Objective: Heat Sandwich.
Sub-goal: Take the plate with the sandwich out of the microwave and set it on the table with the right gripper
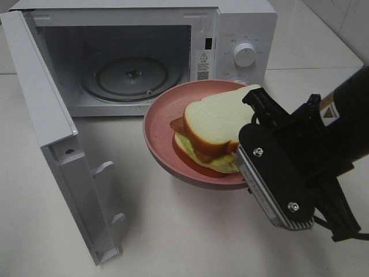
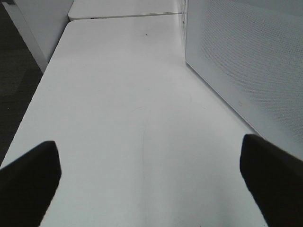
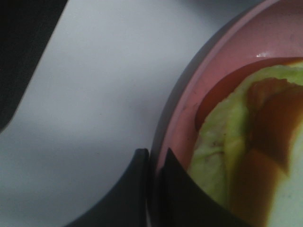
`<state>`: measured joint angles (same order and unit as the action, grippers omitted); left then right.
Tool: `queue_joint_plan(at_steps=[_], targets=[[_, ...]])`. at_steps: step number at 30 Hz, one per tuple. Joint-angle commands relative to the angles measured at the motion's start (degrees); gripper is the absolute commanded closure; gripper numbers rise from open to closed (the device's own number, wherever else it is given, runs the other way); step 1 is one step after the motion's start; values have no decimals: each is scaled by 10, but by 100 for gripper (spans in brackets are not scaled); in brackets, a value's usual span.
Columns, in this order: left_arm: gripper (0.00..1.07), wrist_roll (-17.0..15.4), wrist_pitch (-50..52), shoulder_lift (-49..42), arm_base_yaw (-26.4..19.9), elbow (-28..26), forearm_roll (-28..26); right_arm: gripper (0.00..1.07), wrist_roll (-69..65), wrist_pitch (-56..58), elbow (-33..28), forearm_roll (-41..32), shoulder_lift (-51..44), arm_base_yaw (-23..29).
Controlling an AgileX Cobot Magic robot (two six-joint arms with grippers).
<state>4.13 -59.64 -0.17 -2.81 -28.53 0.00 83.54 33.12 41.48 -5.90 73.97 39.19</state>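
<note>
— Where is the sandwich (image 1: pixel 222 130) now?

— On the pink plate (image 1: pixel 164 115), which hangs tilted just in front of the open microwave (image 1: pixel 230 23), right of its swung-out door (image 1: pixel 52 133). The glass turntable (image 1: pixel 131 77) inside is bare.

— And your pincers?

— My right pincer (image 3: pixel 155 187) is closed on the plate's near right rim; the wrist view shows one finger outside the rim and one inside it, right beside the lettuce. My left pincer (image 2: pixel 151 177) is spread wide over bare bench (image 2: pixel 132 94), holding nothing, next to the outer face of the microwave's open door.

— How do you expect the load to handle?

— The sandwich looks soft and light: pale bread, a loose green and brown filling. I would not squeeze it; it would crush or shed its layers. The plate looks stiff and smooth, so the rim is the sensible place to hold, and I judge the grip should stay there.

— Any risk?

— The plate is held at one edge only, so it may sag or twist, and the sandwich, lying free on a slick slope, could slide toward the low side. I would keep the plate as level as I can, go in slowly through the doorway, and set it down centred on the turntable before letting go.
</note>
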Motion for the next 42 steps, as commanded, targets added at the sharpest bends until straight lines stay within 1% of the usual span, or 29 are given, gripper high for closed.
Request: queue_joint_plan(at_steps=[1,4,12,16,17,18,21,22,26,28,30,31,34,35,38,41,42], targets=[[9,-3,3,-13,-1,2,0,107,-14,-7,-11,6,-22,2],[9,-3,3,-13,-1,2,0,107,-21,-3,-36,13,-53,2],[9,-3,3,-13,-1,2,0,107,-42,7,-66,15,-101,2],[9,-3,3,-13,-1,2,0,107,-72,10,-86,44,-125,2],[9,-3,3,-13,-1,2,0,107,-93,16,-92,64,-135,2],[9,-3,3,-13,-1,2,0,107,-93,16,-92,64,-135,2],[9,-3,3,-13,-1,2,0,107,-142,25,-103,101,-150,2],[9,-3,3,-13,-1,2,0,107,-142,25,-103,101,-150,2],[9,-3,3,-13,-1,2,0,107,-231,29,-105,152,-152,2],[9,-3,3,-13,-1,2,0,107,-249,29,-105,163,-152,2],[9,-3,3,-13,-1,2,0,107,-320,31,-105,198,-152,2],[9,-3,3,-13,-1,2,0,107,-320,31,-105,198,-152,2],[9,-3,3,-13,-1,2,0,107,-404,36,-105,239,-152,2],[9,-3,3,-13,-1,2,0,107,-404,36,-105,239,-152,2],[9,-3,3,-13,-1,2,0,107,-490,47,-105,279,-152,2],[9,-3,3,-13,-1,2,0,107,-537,54,-105,296,-152,2],[9,-3,3,-13,-1,2,0,107,-579,63,-105,313,-152,2]])
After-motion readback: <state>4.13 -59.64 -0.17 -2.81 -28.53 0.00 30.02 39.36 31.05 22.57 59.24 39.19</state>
